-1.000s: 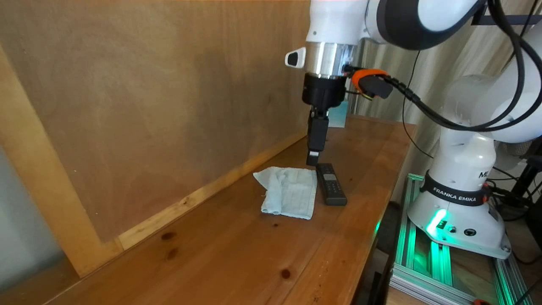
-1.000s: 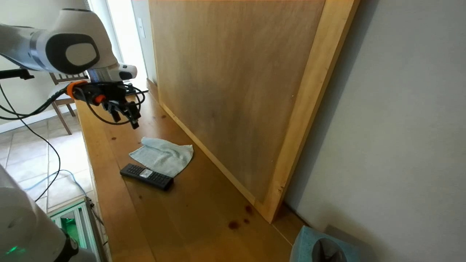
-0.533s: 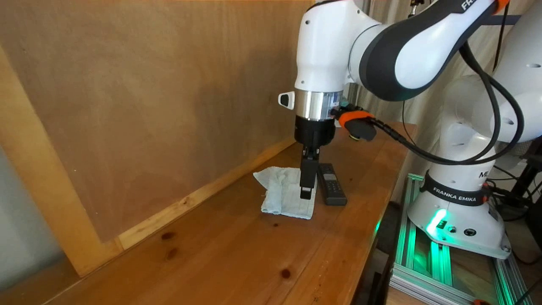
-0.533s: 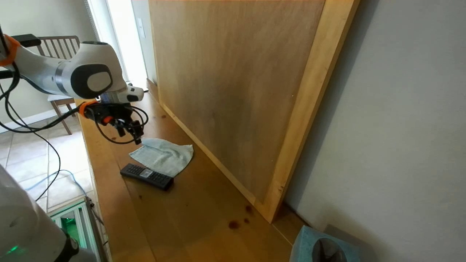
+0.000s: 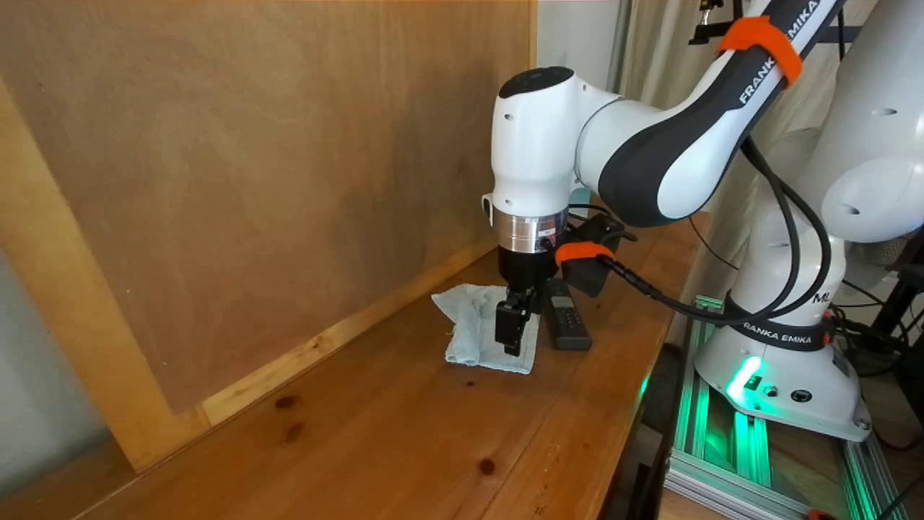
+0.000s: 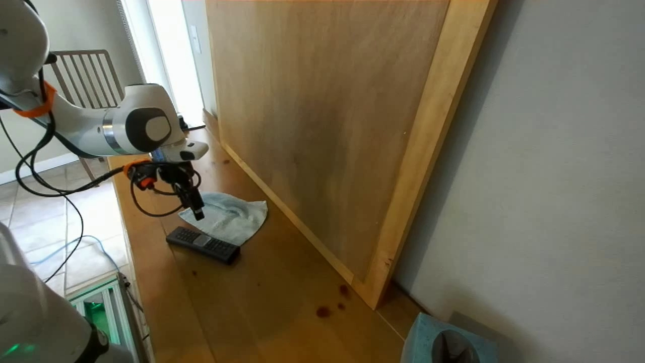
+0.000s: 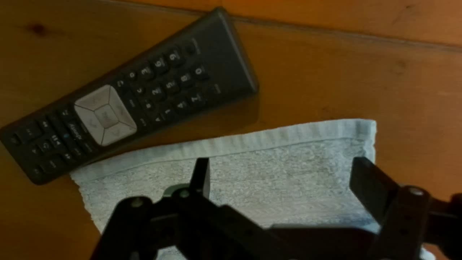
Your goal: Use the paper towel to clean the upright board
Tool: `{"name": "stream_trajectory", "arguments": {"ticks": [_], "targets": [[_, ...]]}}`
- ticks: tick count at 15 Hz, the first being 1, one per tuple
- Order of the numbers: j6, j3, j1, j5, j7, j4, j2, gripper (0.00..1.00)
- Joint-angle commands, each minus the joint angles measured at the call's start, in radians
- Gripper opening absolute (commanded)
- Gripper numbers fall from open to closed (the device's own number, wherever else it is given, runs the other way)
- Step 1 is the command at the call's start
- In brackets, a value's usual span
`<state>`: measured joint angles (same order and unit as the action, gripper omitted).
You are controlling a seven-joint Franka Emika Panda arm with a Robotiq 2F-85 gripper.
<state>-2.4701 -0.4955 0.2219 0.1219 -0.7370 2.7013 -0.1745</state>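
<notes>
The upright board (image 5: 289, 180) rises along the desk (image 5: 382, 440), at ten o'clock from the jaws in an exterior view. In the wrist view the towel (image 7: 281, 180), its upper edge running nearly nine to three, lies beneath the spread, empty jaws; the remote (image 7: 133, 97) sits at their ten o'clock.

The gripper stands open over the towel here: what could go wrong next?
The open gripper may pinch too little or slip off, since the towel lies thin and mostly flat on the tabletop. The black remote lies close beside the towel's edge, so a sideways move might bump or drag it.
</notes>
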Motion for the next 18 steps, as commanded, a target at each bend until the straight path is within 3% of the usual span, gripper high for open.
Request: {"name": "stream_trajectory", "arguments": {"ticks": [1, 8, 18], "targets": [[-0.009, 0.037, 0.027, 0.008, -0.010, -0.004, 0.011, 1.00], [-0.030, 0.051, 0.030, 0.006, -0.009, -0.018, 0.036, 1.00], [-0.259, 0.101, -0.018, 0.075, -0.070, 0.008, 0.066, 1.00]]}}
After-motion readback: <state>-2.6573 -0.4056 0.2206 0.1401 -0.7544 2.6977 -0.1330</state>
